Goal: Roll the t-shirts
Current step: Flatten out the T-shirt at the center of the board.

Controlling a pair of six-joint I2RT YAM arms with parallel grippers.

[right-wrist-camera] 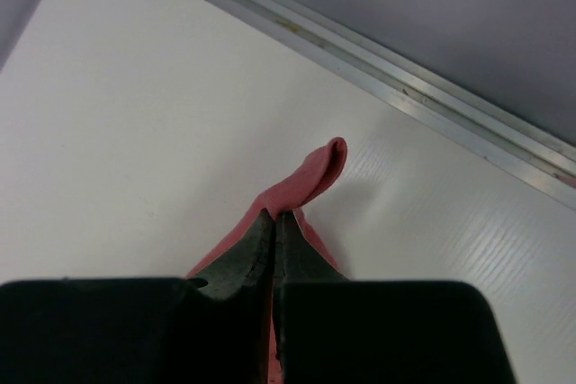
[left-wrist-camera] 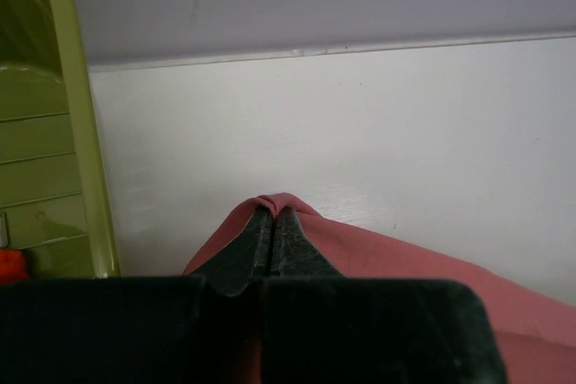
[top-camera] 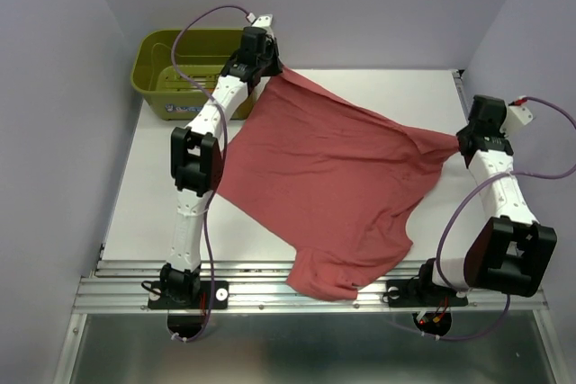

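T-shirt (top-camera: 333,186), dusty rose, lies spread across the middle of the white surface (top-camera: 162,213), its lower hem overhanging the bottom edge. Left fingers (left-wrist-camera: 245,256) are clamped on its upper-left corner beside the green tub (top-camera: 157,78). The right fingers (right-wrist-camera: 236,263) pinch its right corner. Judgement: the cloth is being lifted by the two held corners.

— Centre frame?
— A plain brick-red t-shirt (top-camera: 333,177) on a white bench (top-camera: 153,213).
— And at eleven o'clock?
— An olive-green tub (top-camera: 153,74). The fingers (left-wrist-camera: 243,256) are matte black.
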